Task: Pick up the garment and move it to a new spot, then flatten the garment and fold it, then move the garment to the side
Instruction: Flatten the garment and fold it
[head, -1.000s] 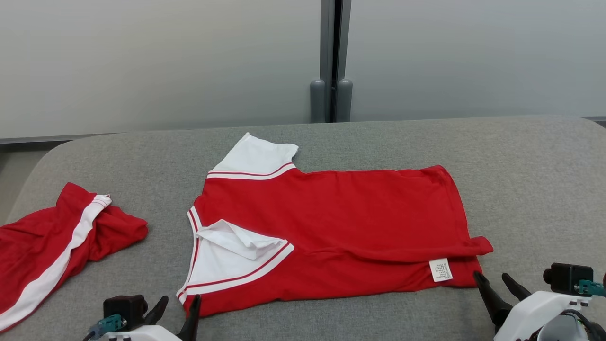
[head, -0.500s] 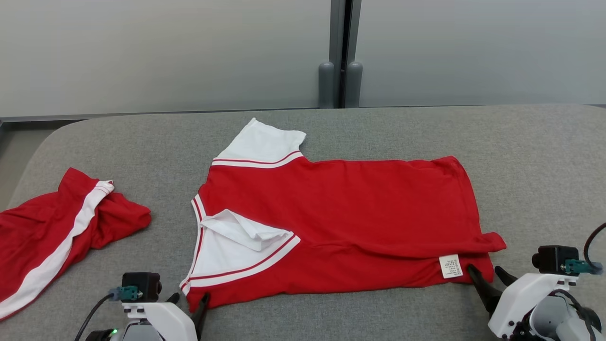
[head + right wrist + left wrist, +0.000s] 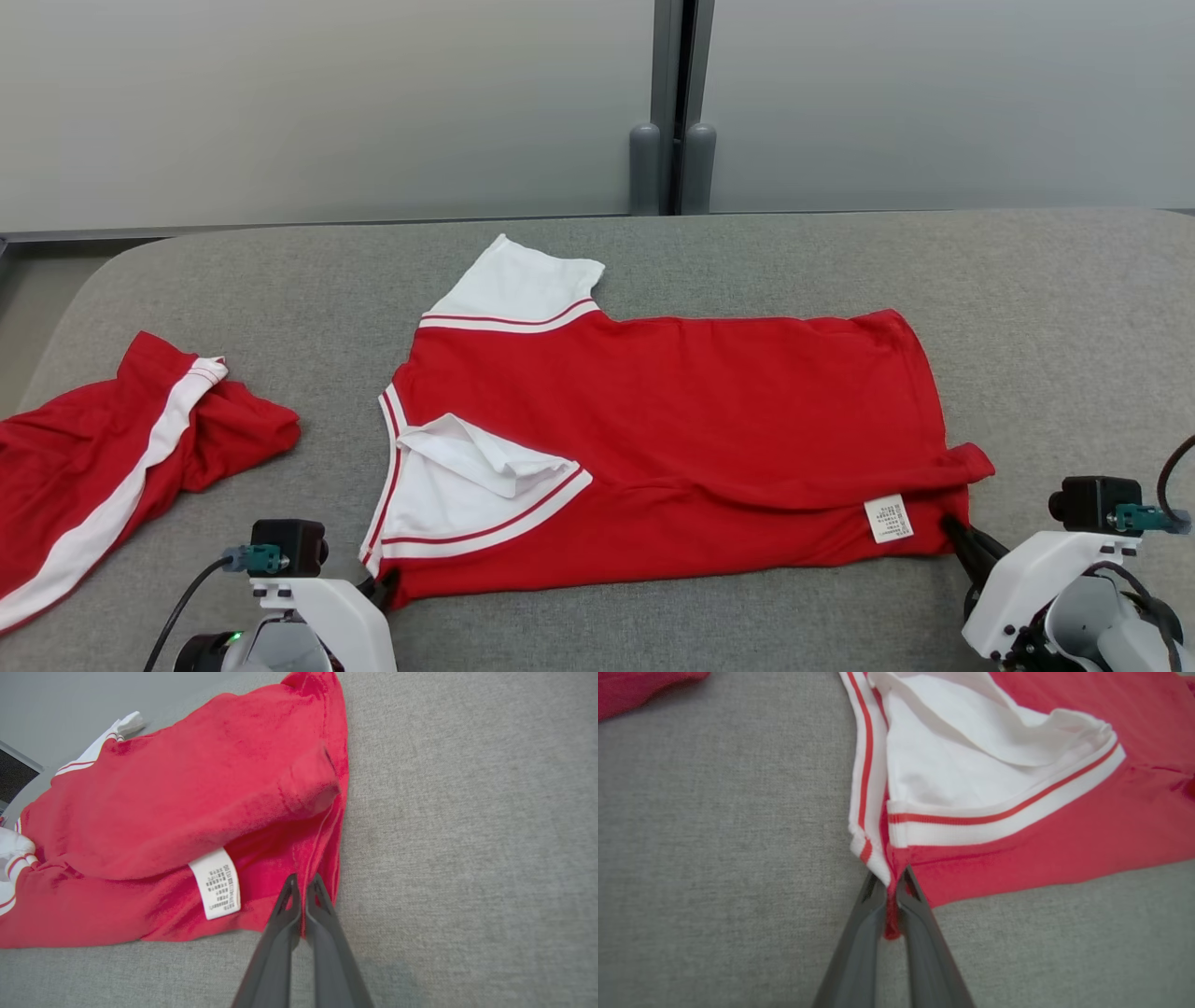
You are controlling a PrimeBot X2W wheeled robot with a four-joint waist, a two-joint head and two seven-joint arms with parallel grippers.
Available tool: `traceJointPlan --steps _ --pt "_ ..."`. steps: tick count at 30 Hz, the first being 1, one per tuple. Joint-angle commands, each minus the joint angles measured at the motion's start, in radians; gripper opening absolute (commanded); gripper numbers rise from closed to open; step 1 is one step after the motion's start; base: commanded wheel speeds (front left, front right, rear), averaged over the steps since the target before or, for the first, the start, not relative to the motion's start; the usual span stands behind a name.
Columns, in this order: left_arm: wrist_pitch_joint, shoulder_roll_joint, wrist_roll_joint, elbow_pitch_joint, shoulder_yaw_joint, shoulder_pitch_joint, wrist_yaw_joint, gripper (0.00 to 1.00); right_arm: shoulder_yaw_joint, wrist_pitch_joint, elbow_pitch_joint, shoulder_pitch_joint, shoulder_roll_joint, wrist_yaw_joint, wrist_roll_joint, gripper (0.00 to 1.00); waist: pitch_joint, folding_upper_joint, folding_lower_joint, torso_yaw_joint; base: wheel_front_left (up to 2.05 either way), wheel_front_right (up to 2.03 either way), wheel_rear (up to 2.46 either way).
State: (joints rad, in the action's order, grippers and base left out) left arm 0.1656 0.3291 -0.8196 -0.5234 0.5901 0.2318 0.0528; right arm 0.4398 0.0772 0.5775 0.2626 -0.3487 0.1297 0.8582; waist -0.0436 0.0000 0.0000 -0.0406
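Observation:
The garment (image 3: pixel 672 420) is a red shirt with white red-striped sleeves, lying partly folded on the grey surface, collar end to the left, hem to the right. My left gripper (image 3: pixel 383 588) is shut on its near left corner beside the white sleeve; in the left wrist view the garment (image 3: pixel 1017 812) has red cloth pinched where the left gripper (image 3: pixel 892 882) closes. My right gripper (image 3: pixel 954 534) is shut on the near right hem corner, close to the white care label (image 3: pixel 888 519). In the right wrist view the right gripper (image 3: pixel 302 883) clamps the garment (image 3: pixel 187 798) at its hem edge.
A second red garment with a white stripe (image 3: pixel 103 467) lies crumpled at the far left edge of the grey padded surface (image 3: pixel 1074 327). Behind it stands a grey wall with a vertical post (image 3: pixel 672 103). Bare grey surface stretches to the right and behind the shirt.
Both grippers moved in onto the shirt's near corners and went from open to shut on the cloth. The right hem corner has been drawn slightly inward. The camera shifted a little.

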Motion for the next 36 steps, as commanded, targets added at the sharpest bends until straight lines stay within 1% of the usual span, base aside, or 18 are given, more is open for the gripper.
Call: traceJointPlan --steps 1,5,9,13,17,23,27,28,29,30,31,36 --pt "-0.004 0.017 -0.004 0.012 -0.002 -0.013 -0.003 0.00 0.001 -0.002 -0.012 -0.005 -0.018 0.002 0.014 0.00 0.009 0.0000 0.0000 -0.003 0.00 0.00 0.00" --pt "0.005 0.038 -0.007 0.046 -0.002 -0.035 0.002 0.00 0.004 0.016 -0.039 -0.026 -0.043 0.002 0.033 0.00 0.020 0.0000 0.0000 -0.006 0.00 0.00 0.00" --pt "0.028 0.072 -0.010 0.127 -0.001 -0.082 0.025 0.00 -0.003 0.050 -0.084 -0.067 -0.084 0.002 0.053 0.00 0.035 0.0000 0.0000 -0.011 0.00 0.00 0.00" --pt "0.058 0.117 -0.009 0.225 0.002 -0.144 0.058 0.00 -0.017 0.093 -0.140 -0.126 -0.120 0.002 0.066 0.00 0.047 0.0000 0.0000 -0.008 0.00 0.00 0.00" --pt "0.096 0.165 -0.021 0.331 0.000 -0.221 0.097 0.00 -0.052 0.136 -0.202 -0.207 -0.145 0.002 0.076 0.00 0.054 0.0000 0.0000 -0.005 0.00 0.00 0.00" --pt "0.143 0.232 -0.035 0.473 -0.006 -0.334 0.164 0.00 -0.136 0.215 -0.303 -0.374 -0.150 0.002 0.092 0.00 0.058 0.0000 0.0000 -0.005 0.00 0.00 0.00" --pt "0.167 0.257 -0.053 0.540 -0.011 -0.387 0.196 0.00 -0.204 0.270 -0.367 -0.456 -0.131 0.001 0.066 0.00 0.054 0.0000 0.0000 0.002 0.00 0.00 0.00" --pt "0.172 0.259 -0.056 0.550 -0.011 -0.395 0.198 0.06 -0.219 0.285 -0.377 -0.468 -0.122 0.001 0.058 0.00 0.053 0.0000 0.0000 0.004 0.00 0.00 0.00" --pt "0.178 0.260 -0.060 0.556 -0.008 -0.401 0.202 0.47 -0.232 0.300 -0.388 -0.478 -0.112 0.001 0.046 0.38 0.052 0.0000 0.0000 0.006 0.00 0.00 0.00" --pt "0.182 0.262 -0.062 0.560 -0.006 -0.404 0.204 0.95 -0.243 0.315 -0.397 -0.483 -0.102 0.001 0.033 0.65 0.052 0.0000 0.0000 0.009 0.00 0.00 0.00" --pt "0.186 0.262 -0.062 0.563 -0.005 -0.405 0.206 1.00 -0.257 0.328 -0.405 -0.485 -0.091 0.001 0.023 1.00 0.053 0.0000 0.0000 0.011 0.00 0.00 0.00" --pt "0.199 0.274 -0.047 0.572 -0.004 -0.378 0.214 1.00 -0.326 0.382 -0.452 -0.498 -0.040 0.002 -0.031 1.00 0.055 0.0000 0.0000 0.017 0.00 0.00 0.00"
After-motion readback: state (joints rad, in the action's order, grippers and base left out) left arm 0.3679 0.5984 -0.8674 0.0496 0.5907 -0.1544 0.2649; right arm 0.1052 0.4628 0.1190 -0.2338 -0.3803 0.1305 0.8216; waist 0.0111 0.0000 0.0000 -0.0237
